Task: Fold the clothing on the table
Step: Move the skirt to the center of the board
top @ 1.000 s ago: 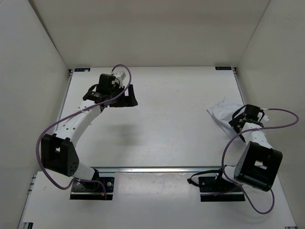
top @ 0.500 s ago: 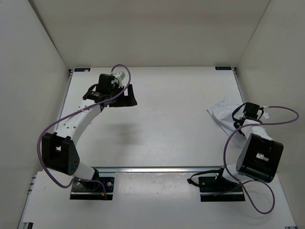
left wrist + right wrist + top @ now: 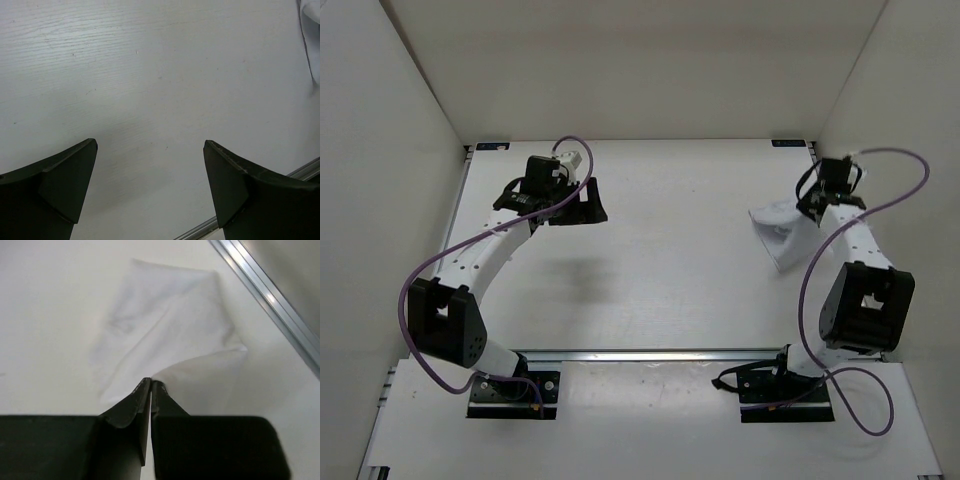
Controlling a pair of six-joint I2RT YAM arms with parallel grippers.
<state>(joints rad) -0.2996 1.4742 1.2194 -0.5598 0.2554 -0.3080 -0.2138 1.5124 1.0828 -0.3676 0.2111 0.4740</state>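
**Right arm pinching the cloth, left arm sitting wide open**

So here's what's going on. The right end effector (image 3: 151,382) is clamping down on the clothing (image 3: 165,330). In the right wrist view, the two black fingers are pressing together with pretty much no gap, and an edge of the white fabric is sitting right at their tips. The pinched bit is looking a little raised, with a soft shadow showing under the fold. The rest is spreading out away from the fingers in a rumpled, roughly triangular shape lying on the worktop (image 3: 50,315). A metal rail (image 3: 265,295) is running diagonally just beside the cloth on that side.

From the overhead camera, the clothing (image 3: 775,238) is lying at the right side of the worktop (image 3: 670,270), towards the far right corner. The right end effector (image 3: 804,208) is reaching over its far edge. A purple cable (image 3: 885,155) is looping above that arm.

The left end effector (image 3: 588,203) is hanging over the far left part of the worktop, well apart from the cloth. Its fingers are standing spread wide and gripping nothing. In the left wrist view, the left end effector (image 3: 150,145) is showing only bare worktop (image 3: 150,75) between the two dark fingertips (image 3: 65,175). They're hovering above the surface, not touching it as far as I can tell.
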